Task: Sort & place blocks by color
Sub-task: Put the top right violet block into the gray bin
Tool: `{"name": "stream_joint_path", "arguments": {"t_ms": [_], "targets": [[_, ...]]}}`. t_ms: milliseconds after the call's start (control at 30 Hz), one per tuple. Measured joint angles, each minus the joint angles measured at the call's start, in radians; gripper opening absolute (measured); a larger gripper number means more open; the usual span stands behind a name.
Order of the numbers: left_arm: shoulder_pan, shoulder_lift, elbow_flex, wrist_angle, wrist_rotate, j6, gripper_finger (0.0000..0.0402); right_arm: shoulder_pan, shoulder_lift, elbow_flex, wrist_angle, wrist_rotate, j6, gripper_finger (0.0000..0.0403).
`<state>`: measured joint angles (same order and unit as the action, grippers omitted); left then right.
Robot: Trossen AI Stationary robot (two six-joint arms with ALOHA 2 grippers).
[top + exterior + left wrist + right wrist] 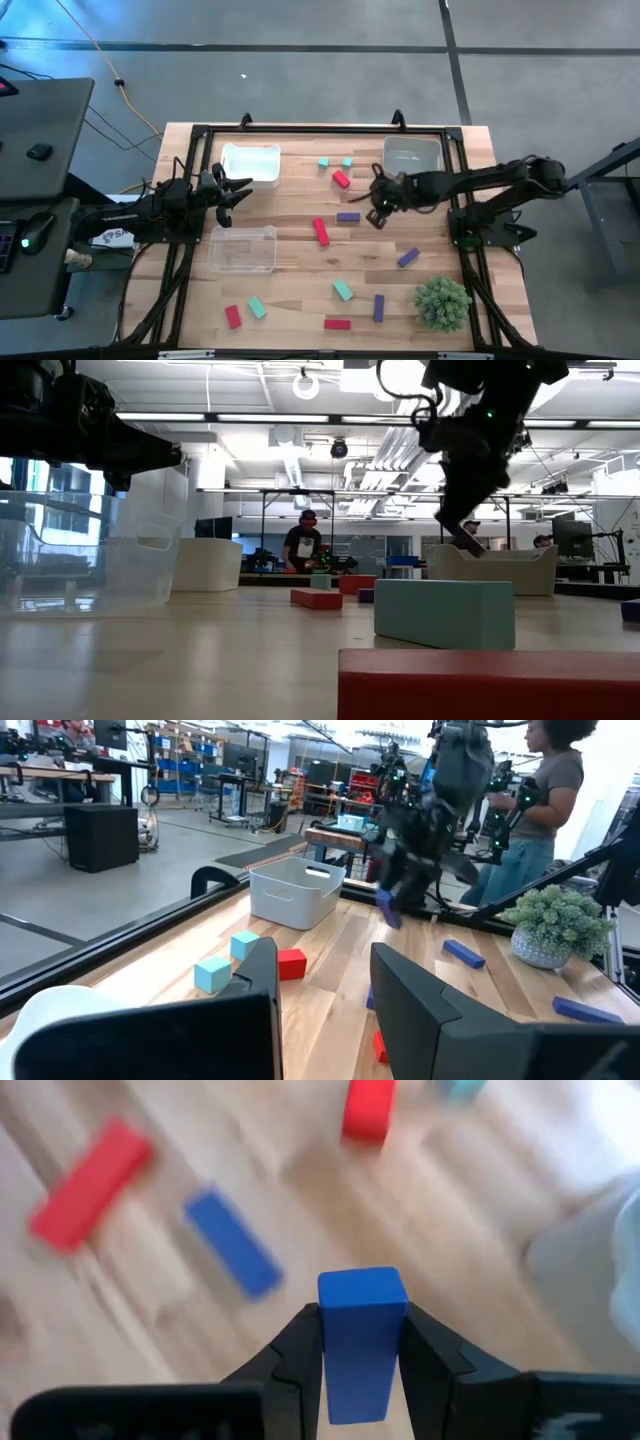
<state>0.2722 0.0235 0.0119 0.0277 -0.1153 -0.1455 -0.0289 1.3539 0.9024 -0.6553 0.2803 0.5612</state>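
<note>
One block in hand: the right gripper [362, 1342] is clamped on a small purple-blue rectangular block [361, 1342], which stands on end between the two dark fingers.

High view, position: the right gripper [378, 216] hangs over the middle of the wooden table [300, 300], just beside a loose purple block [348, 216] and near the grey plastic tray at the far right [412, 154].

High view, left arm: the left gripper [236, 193] waits between the white-looking far tray [251, 163] and the clear near tray [243, 249], fingers parted and holding nothing.

Low view, height: the held block [468, 540] is well clear of the table top, above the teal block [445, 613] and the red block [316, 598].

Left wrist view, risk: the right gripper [392, 908] carries the block by a narrow end, so a quick swing could probably twist it loose.

Right wrist view, risk: a red block [91, 1180] and another purple-blue block [232, 1243] lie below; a dropped block would likely land among them, unsorted.

Right wrist view, risk two: releasing over the tray's rim, not inside it, might bounce the block out.
</note>
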Motion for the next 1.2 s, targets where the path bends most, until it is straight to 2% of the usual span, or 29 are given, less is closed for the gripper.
{"name": "stream_joint_path", "arguments": {"t_ms": [500,733,933,1067,1200], "targets": [[0.000,0.000,0.000,0.000,-0.001,0.000,0.0076,-0.291,-0.169,0.001,0.259,0.091,-0.342,0.0081],[0.000,0.000,0.000,0.000,-0.001,0.000,0.0076,-0.396,-0.191,0.001,0.388,0.182,-0.530,0.0081],[0.000,0.000,0.000,0.000,-0.002,0.000,0.0076,-0.491,-0.190,0.001,0.506,0.191,-0.674,0.0081],[0.000,0.000,0.000,0.000,-0.002,0.000,0.0076,-0.549,-0.182,0.002,0.517,0.190,-0.713,0.0081],[0.000,0.000,0.000,0.000,-0.002,-0.004,0.0076,-0.587,-0.164,0.002,0.451,0.153,-0.720,0.0081]]}}
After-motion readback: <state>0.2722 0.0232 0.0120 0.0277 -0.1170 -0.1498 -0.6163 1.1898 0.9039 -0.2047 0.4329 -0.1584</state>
